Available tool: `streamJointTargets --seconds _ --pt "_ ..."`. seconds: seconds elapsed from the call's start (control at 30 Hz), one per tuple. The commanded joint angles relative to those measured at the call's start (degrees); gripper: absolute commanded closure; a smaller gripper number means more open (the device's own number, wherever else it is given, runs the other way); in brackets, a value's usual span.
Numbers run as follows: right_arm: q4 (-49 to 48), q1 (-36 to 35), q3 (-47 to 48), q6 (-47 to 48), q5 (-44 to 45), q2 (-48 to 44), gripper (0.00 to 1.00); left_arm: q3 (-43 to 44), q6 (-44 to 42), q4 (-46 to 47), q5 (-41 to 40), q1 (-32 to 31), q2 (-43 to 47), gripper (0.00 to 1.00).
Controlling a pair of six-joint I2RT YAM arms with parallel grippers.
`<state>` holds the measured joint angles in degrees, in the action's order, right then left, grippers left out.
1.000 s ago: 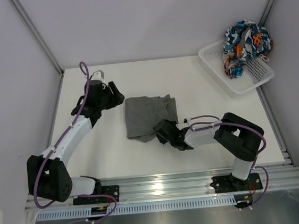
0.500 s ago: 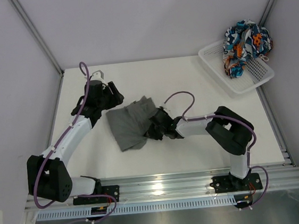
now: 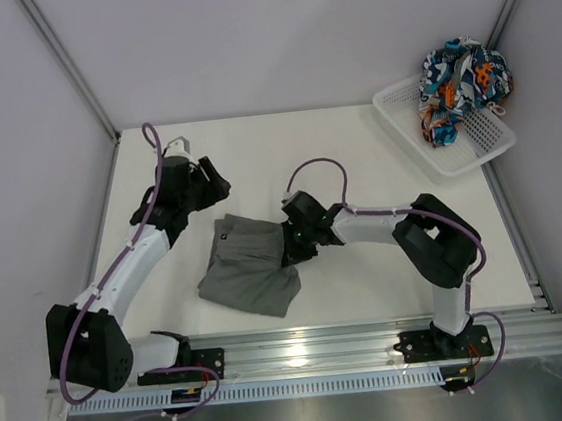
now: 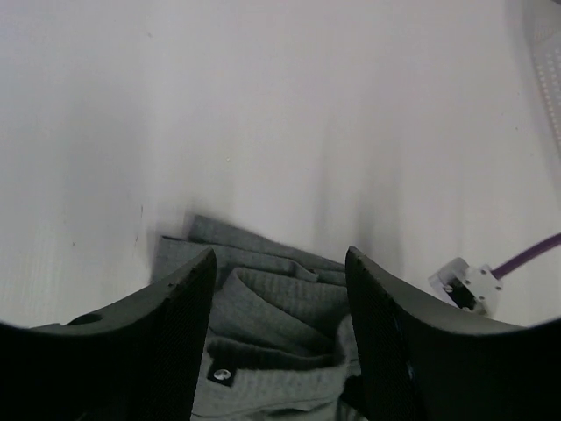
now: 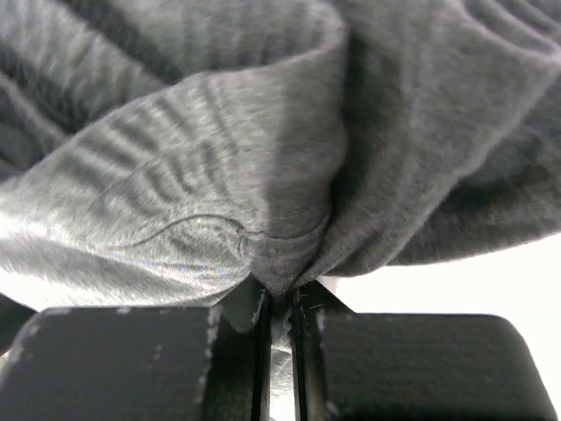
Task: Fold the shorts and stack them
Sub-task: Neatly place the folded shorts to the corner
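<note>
The dark grey shorts (image 3: 247, 269) lie folded flat on the table between the two arms. My right gripper (image 3: 290, 245) is shut on a pinched fold of their cloth (image 5: 280, 254) at the right edge of the shorts. My left gripper (image 3: 216, 189) hovers open well above the table, behind the shorts' upper left corner. In the left wrist view the grey folds (image 4: 263, 307) and a small button lie between its spread fingers (image 4: 188, 298). The patterned shorts (image 3: 461, 79) sit crumpled in the white mesh basket (image 3: 409, 137) at the back right.
The basket (image 3: 409, 137) stands tilted at the table's right rear corner. A purple cable (image 3: 312, 172) loops above the right forearm. Grey walls close in the table on three sides, and a metal rail (image 3: 306, 349) runs along the near edge.
My right gripper has shut on the grey shorts and dragged them left and toward the near edge, turning them. The left gripper has shifted slightly and stayed open.
</note>
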<state>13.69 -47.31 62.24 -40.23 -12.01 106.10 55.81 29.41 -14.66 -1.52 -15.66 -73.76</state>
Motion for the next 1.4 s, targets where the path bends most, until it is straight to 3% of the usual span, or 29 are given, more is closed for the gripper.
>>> streamJointTargets --seconds 0.0,0.1,0.23,0.47,0.57,0.6,0.67,0.87,1.07,1.17,1.27,1.3,1.37 --pt "-1.0 -3.7 4.6 4.2 1.1 6.2 0.92 -1.5 3.5 -0.1 2.8 0.5 6.4 0.35" --pt "-2.9 -6.3 7.9 3.0 1.0 10.1 0.92 -1.3 3.9 -3.2 2.9 0.5 10.6 0.34" --pt "-4.0 -10.0 16.1 3.1 3.2 15.9 0.92 6.3 3.1 -11.5 -0.7 0.5 15.9 0.27" --pt "-3.1 -13.8 40.5 1.9 1.6 31.4 0.86 10.4 2.0 -18.6 -3.4 0.5 23.2 0.20" --pt "-7.8 -14.6 43.8 -2.6 0.7 34.2 0.55 10.3 1.4 -19.8 -5.0 0.5 23.7 0.18" --pt "-10.7 -14.7 43.6 -4.0 1.2 34.2 0.24 10.2 1.3 -20.1 -5.0 0.5 23.7 0.18" --pt "-12.8 -14.5 42.3 -4.6 1.1 31.9 0.01 10.3 1.2 -20.2 -5.1 0.6 23.8 0.17" --pt "-26.3 -8.8 20.9 -5.7 0.3 16.4 0.01 10.5 0.8 -19.7 -4.8 0.6 24.4 0.16" --pt "-21.8 -1.3 8.4 -0.7 1.3 2.5 0.04 4.9 0.6 -14.5 -0.5 0.5 24.8 0.16" --pt "-15.1 5.2 7.1 3.4 4.8 -3.7 0.04 -2.4 2.6 -9.5 2.8 0.5 26.4 0.15" --pt "-2.1 13.3 13.4 7.5 10.4 -5.7 0.04 -9.4 5.1 -3.7 5.6 0.5 28.6 0.15" --pt "4.4 18.0 15.8 7.9 16.9 -5.6 0.04 -10.5 5.7 -2.8 6.1 0.5 29.0 0.15" --pt "7.7 22.7 20.0 7.6 22.8 -5.6 0.04 -15.0 7.1 0.0 7.0 0.6 30.6 0.14"
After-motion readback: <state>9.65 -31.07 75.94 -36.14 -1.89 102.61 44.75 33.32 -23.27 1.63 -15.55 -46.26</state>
